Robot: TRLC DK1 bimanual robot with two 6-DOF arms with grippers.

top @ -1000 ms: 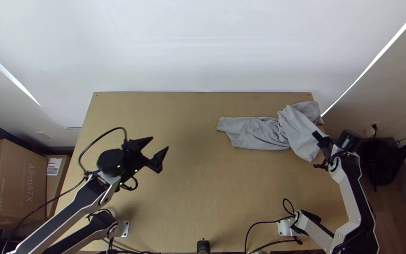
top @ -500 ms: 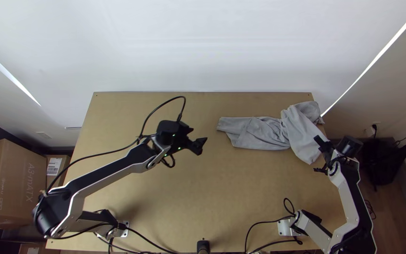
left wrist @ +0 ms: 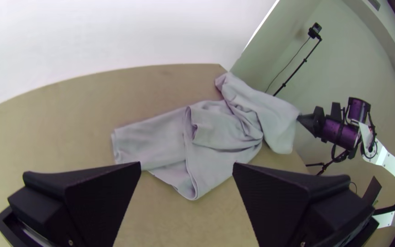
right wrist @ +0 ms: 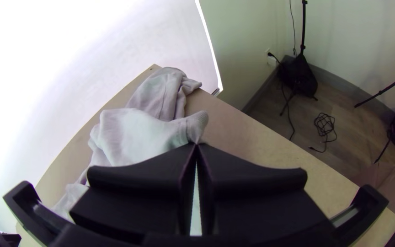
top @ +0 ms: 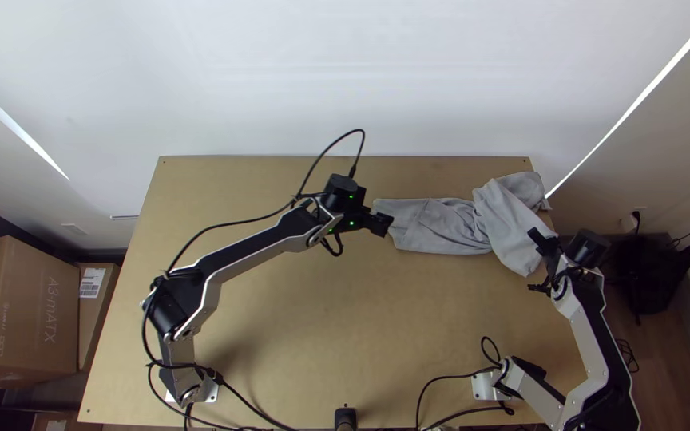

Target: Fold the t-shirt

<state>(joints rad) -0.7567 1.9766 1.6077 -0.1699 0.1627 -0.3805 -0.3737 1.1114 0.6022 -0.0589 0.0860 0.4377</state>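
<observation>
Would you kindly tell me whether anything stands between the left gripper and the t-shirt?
Nothing visible does: the left gripper hangs open by one end of the t-shirt, with no other object between them. The right gripper holds the t-shirt farther along, clear of that path.

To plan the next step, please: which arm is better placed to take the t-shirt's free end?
Left, I think: the left gripper is open near the t-shirt's free end, while the right gripper pinches the opposite side.
</observation>
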